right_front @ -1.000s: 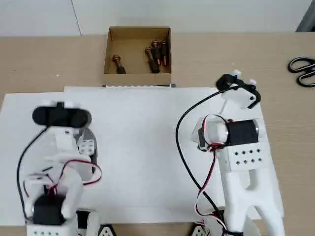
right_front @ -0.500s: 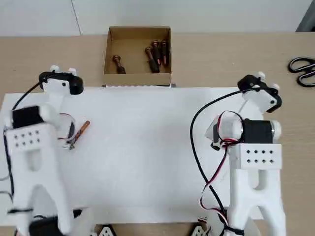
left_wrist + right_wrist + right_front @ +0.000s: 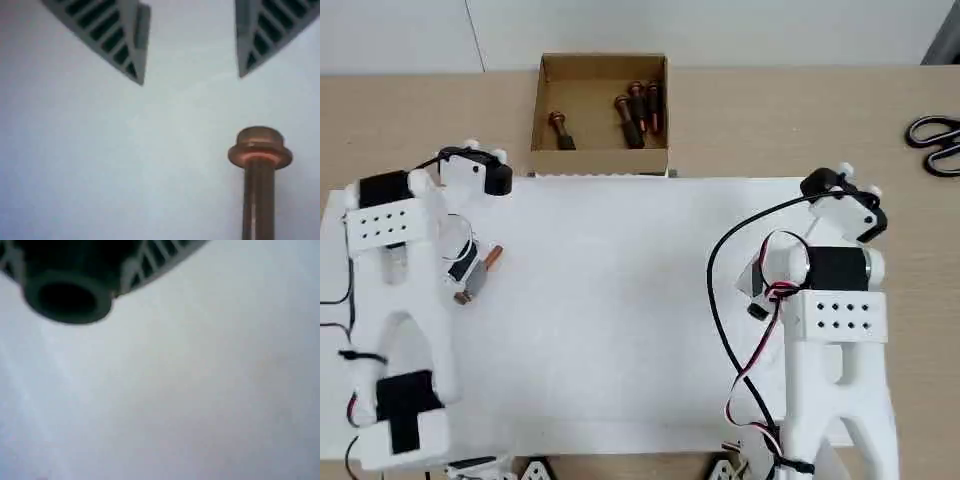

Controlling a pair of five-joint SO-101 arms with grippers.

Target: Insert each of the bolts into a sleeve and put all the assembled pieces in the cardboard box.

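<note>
Bolt (image 3: 259, 170) shank cut by frame edge, sleeve (image 3: 67, 297) blurred, scissors (image 3: 932, 143) partly cropped

- Cardboard box (image 3: 600, 160): brown, open-topped, and your landmark.
- Lone piece (image 3: 560, 130): a copper bolt in a dark sleeve, lying flat inside the box near its left wall.
- Bunch of three pieces (image 3: 638, 112): you find them side by side against the box's right wall.
- Loose bolt (image 3: 485, 268) (image 3: 260, 170): copper with a flanged head, lying aslant on the white sheet (image 3: 620, 300), outside the box off its front-left corner.
- Empty sleeve (image 3: 67, 300): dark and hollow, with its open end showing.
</note>
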